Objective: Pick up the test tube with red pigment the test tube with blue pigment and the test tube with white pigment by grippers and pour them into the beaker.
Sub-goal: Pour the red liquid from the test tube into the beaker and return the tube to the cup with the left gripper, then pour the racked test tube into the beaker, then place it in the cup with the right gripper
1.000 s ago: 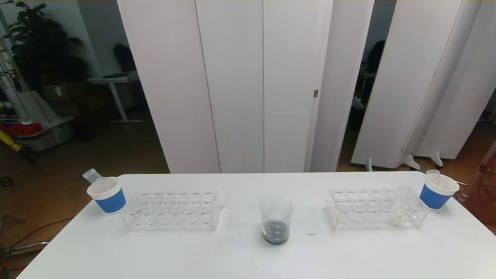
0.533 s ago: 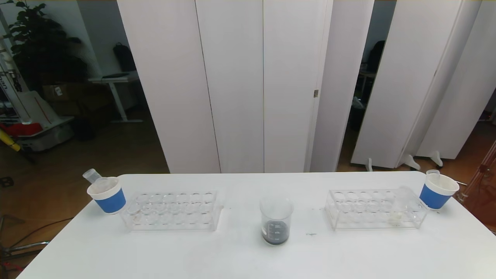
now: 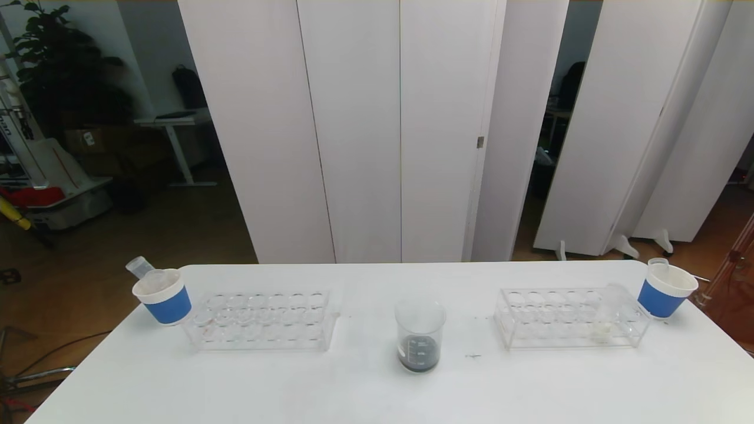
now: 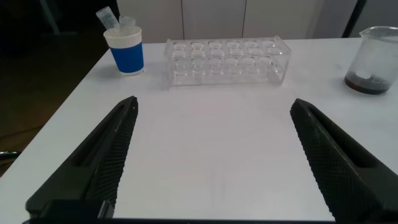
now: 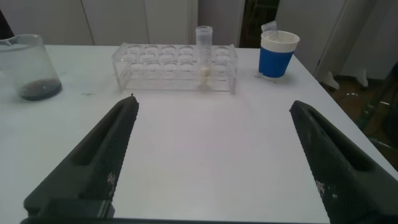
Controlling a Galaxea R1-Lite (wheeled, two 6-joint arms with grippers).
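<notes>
Right gripper (image 5: 211, 155), black metal claw with long tapered fingers: jaws spread wide, holding nothing, low over the near edge of the white bench (image 5: 205, 143), out of the head view. Left gripper (image 4: 211, 155), same make: jaws likewise wide and empty, over the near left part of the bench.

Test tube with white pigment (image 5: 204, 53), clear plastic, wide-mouthed, a cream-white residue at its bottom: standing in the right-hand clear acrylic rack (image 5: 155, 65), in a hole toward the end nearer the right cup, straight ahead of the right gripper; it may lean slightly.

Right blue-sleeved white paper cup (image 5: 277, 56): just beyond the rack's outer end, a small tube leaning in it.

Clear glass beaker (image 3: 419, 335), cylindrical, printed graduations, a dark layer at the bottom: mid-bench, between the two racks, apart from both.

Left clear acrylic rack (image 4: 227, 59): its holes look empty. No tube with red or blue colour can be made out in it.

Left blue-sleeved white paper cup (image 4: 125, 48): beside that rack's outer end, two clear tubes in it.

Step in hand, as judged: the right gripper holding still, open, short of the white tube.

Handling notes:
- Advance the right gripper square to the rack, jaws wide until they flank the tube above the rack's top plate.
- Close gently; the plastic is light and may slip or tilt.
- Lift straight up until the bottom clears the hole, lest the rack be dragged along.
- Carry upright to the beaker and tip only once the mouth is over its rim.
</notes>
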